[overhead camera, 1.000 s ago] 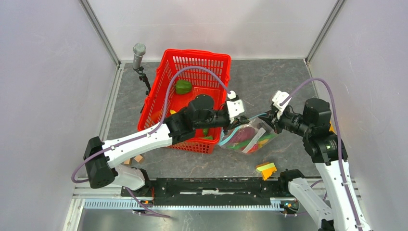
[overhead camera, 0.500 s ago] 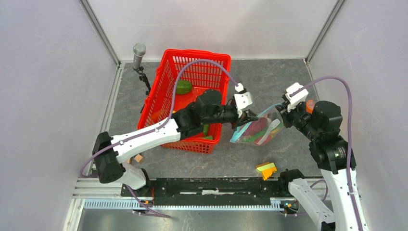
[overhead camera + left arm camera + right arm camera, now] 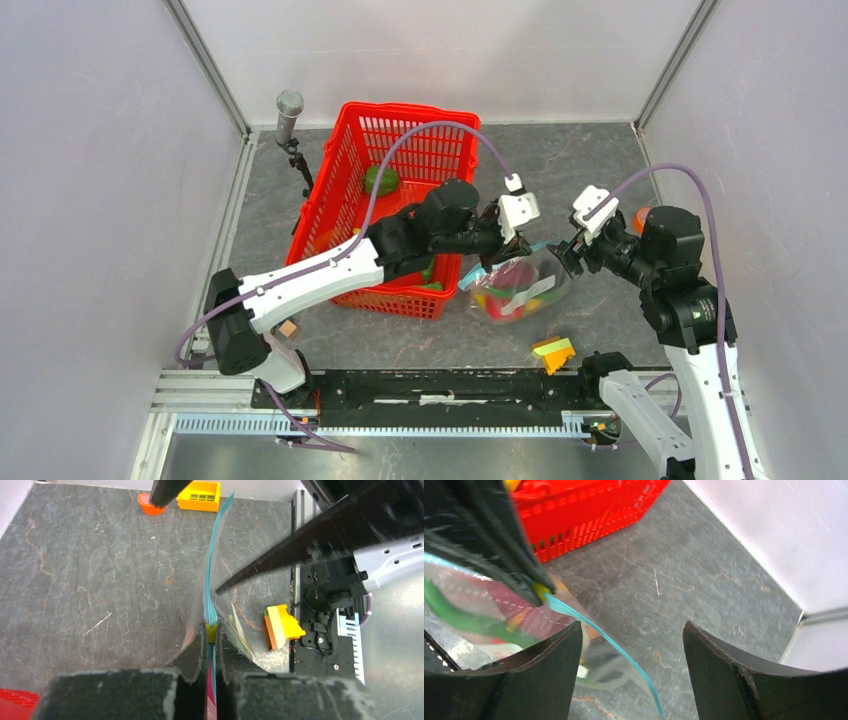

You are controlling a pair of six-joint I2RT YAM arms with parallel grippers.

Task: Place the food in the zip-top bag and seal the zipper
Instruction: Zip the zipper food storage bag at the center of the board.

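The clear zip-top bag (image 3: pixel 515 288) holds several pieces of colourful toy food and hangs above the table right of the basket. My left gripper (image 3: pixel 212 635) is shut on the light blue zipper (image 3: pixel 213 570), its jaws pinching a small yellow slider (image 3: pixel 541 590). In the top view the left gripper (image 3: pixel 505 238) sits above the middle of the bag's zipper. My right gripper (image 3: pixel 631 627) stands open, and the free end of the zipper (image 3: pixel 624 656) curves loosely between its fingers without touching either. A green pepper (image 3: pixel 381 180) lies in the basket.
The red lattice basket (image 3: pixel 400 135) stands left of the bag. A yellow-green-orange block stack (image 3: pixel 553 352) lies near the front rail. A yellow crate (image 3: pixel 199 489) and an orange piece (image 3: pixel 149 503) sit by the right wall. A microphone stand (image 3: pixel 289 108) is at the back left.
My right gripper opened and let go of the zipper's end. The left gripper moved right along the zipper, and the bag still hangs above the table.
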